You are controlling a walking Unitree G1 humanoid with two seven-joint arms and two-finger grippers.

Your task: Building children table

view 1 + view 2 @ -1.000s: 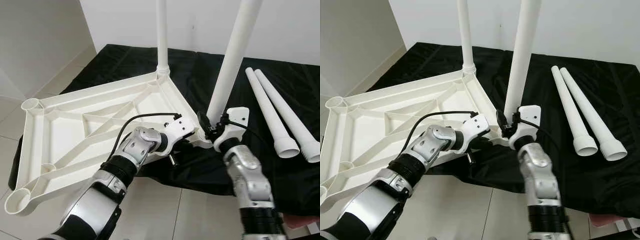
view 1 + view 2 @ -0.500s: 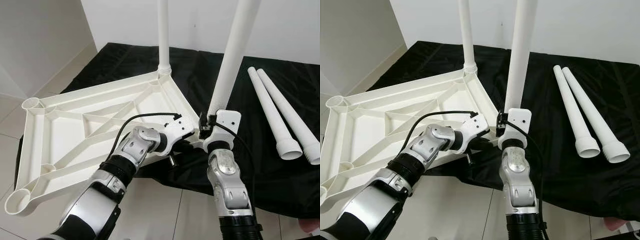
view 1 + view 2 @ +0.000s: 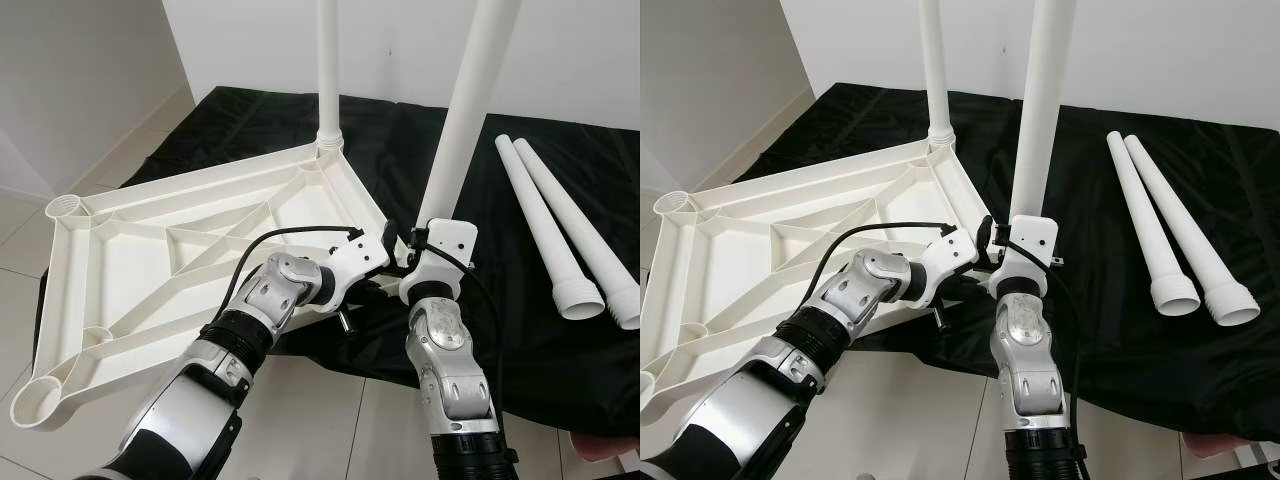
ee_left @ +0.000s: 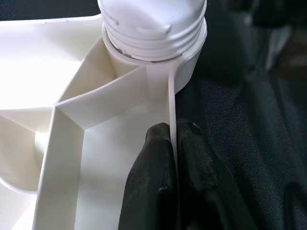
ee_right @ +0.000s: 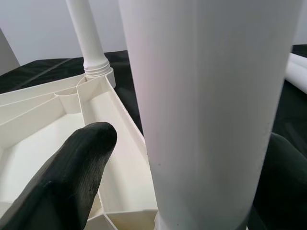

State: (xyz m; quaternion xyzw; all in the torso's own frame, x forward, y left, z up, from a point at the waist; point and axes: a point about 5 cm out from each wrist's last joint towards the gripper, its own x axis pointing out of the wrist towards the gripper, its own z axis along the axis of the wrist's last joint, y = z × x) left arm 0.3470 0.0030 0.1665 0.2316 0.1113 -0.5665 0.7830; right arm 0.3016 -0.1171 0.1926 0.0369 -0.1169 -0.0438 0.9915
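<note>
kids table build: upside-down top, two legs standing, two on the cloth

while the white table top (image 3: 170, 250) lies underside-up across a black cloth (image 3: 520, 300) on a raised table above the tiled floor (image 3: 330, 420), both arms are busy at its near right corner. the ribbed underside faces up, with an open round socket (image 3: 65, 208) at the far left corner and another at the near left one.

left gripper (image 4: 173, 158) is pinched shut on the thin outer rim of the table top, one black finger inside the wall and one outside, just beside the corner socket where the near leg's threaded end sits.

right gripper (image 5: 182, 177) is around the near leg (image 3: 462, 110) low down, close to that socket. in the right wrist view one finger (image 5: 67, 177) shows clear of the tube and the other peeks out past its far side, so the fingers straddle the leg, but i can't tell if they're actually squeezing it or loose.

far leg (image 3: 327, 65) stands upright in the far corner socket. two loose legs (image 3: 555, 225) lie side by side on the cloth to the right, touching or nearly so, flared ends toward the robot, well apart from the grippers.
</note>
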